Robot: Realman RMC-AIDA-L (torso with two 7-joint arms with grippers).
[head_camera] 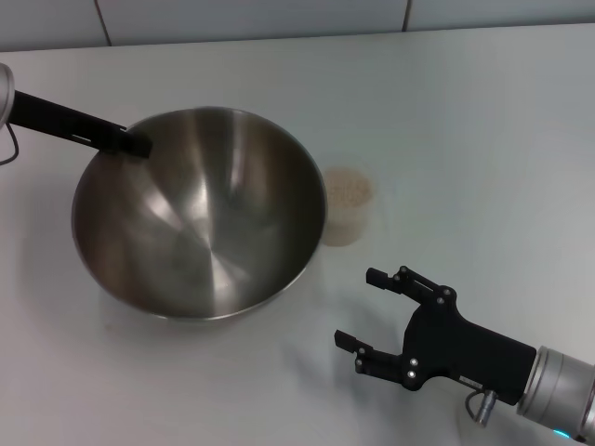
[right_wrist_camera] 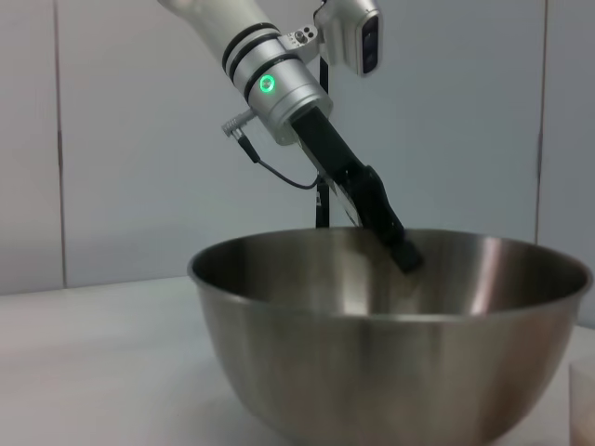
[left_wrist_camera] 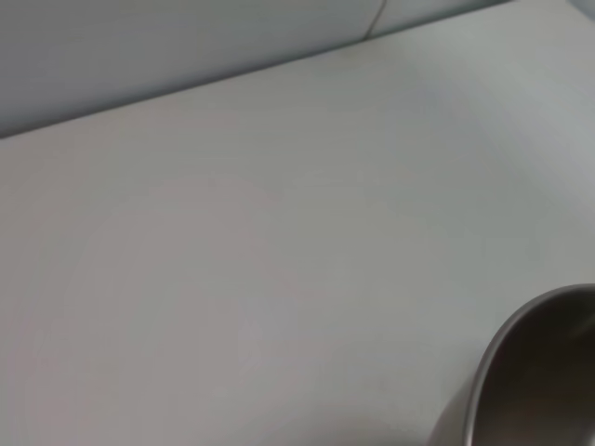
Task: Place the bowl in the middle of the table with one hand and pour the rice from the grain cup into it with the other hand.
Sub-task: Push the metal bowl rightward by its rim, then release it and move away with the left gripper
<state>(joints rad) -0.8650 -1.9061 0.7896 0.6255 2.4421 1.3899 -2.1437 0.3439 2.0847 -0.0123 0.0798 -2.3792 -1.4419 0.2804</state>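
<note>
The steel bowl rests on the white table, left of centre. My left gripper reaches in from the left and is shut on the bowl's far-left rim, one finger inside it; the right wrist view shows this gripper at the bowl. The bowl's rim also shows in the left wrist view. The grain cup stands upright just right of the bowl, with rice in it. My right gripper is open and empty, near the front, a short way in front of the cup.
A tiled wall runs along the table's far edge. The cup's edge shows beside the bowl in the right wrist view.
</note>
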